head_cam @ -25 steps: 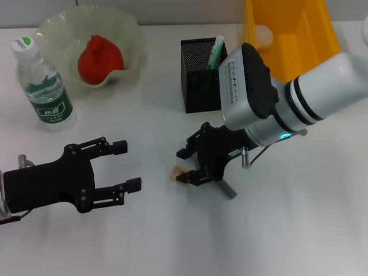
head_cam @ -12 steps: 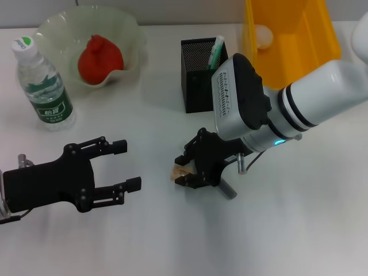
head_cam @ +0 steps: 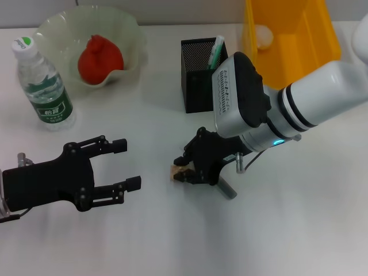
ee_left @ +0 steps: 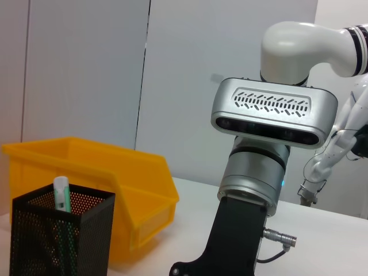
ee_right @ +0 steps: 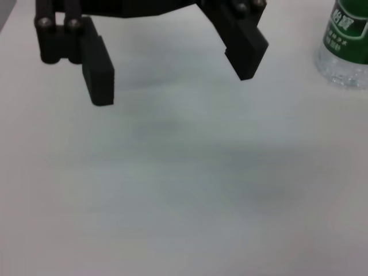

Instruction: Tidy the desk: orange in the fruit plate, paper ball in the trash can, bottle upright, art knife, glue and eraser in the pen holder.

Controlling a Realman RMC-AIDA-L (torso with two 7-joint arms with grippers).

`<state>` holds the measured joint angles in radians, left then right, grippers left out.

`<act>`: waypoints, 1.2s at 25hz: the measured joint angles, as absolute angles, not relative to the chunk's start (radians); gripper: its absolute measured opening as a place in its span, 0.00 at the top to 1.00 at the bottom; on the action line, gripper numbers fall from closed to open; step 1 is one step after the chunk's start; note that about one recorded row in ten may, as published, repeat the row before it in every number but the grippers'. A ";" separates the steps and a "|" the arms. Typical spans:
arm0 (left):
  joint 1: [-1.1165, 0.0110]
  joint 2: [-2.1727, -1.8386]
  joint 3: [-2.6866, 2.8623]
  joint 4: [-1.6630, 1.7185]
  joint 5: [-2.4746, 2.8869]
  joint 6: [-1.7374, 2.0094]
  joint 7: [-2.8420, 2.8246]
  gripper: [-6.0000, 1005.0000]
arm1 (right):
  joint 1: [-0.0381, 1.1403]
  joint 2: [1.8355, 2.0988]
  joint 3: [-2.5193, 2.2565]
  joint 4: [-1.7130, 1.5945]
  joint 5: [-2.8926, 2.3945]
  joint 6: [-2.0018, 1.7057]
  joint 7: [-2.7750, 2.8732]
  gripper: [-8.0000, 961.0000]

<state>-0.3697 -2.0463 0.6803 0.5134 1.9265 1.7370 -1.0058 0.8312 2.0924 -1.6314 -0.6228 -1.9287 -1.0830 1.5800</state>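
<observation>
While the left pincer hangs open and idle over the table, well apart from the work, the right pincer sits low with its fingers closing about the small tan eraser. Just behind it lies the grey art knife; a shallow pinch could squirt the eraser sideways.

The orange is seen in the fruit plate, the bottle upright, the glue in the pen holder, the eraser on the desk.

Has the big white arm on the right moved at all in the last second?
Yes. The right gripper dipped slightly, closing on the eraser.
</observation>
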 joint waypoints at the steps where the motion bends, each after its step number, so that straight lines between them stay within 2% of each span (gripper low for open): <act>1: -0.370 -2.046 0.680 0.514 1.927 1.737 -1.006 0.20 | 0.831 2.092 -1.631 -0.623 -1.929 -1.083 1.580 0.69; 5: -0.370 -2.046 0.680 0.511 1.927 1.738 -1.005 0.20 | 0.824 2.087 -1.623 -0.628 -1.880 -1.095 1.580 0.75; 18: -0.363 -2.052 0.669 0.505 1.926 1.739 -1.004 0.20 | 0.768 2.073 -1.162 -0.683 -1.859 -1.283 1.575 0.75; 25: -0.367 -2.063 0.662 0.489 1.925 1.736 -1.043 0.20 | 0.764 2.048 -1.011 -0.697 -1.859 -1.334 1.599 0.75; 30: -0.372 -2.065 0.629 0.464 1.921 1.729 -1.045 0.20 | 0.775 2.040 -0.968 -0.686 -1.861 -1.315 1.617 0.75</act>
<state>-0.3725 -2.0654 0.6289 0.4636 1.9214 1.7288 -1.0453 0.7745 2.0401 -0.9681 -0.6865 -1.8611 -1.3149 1.6169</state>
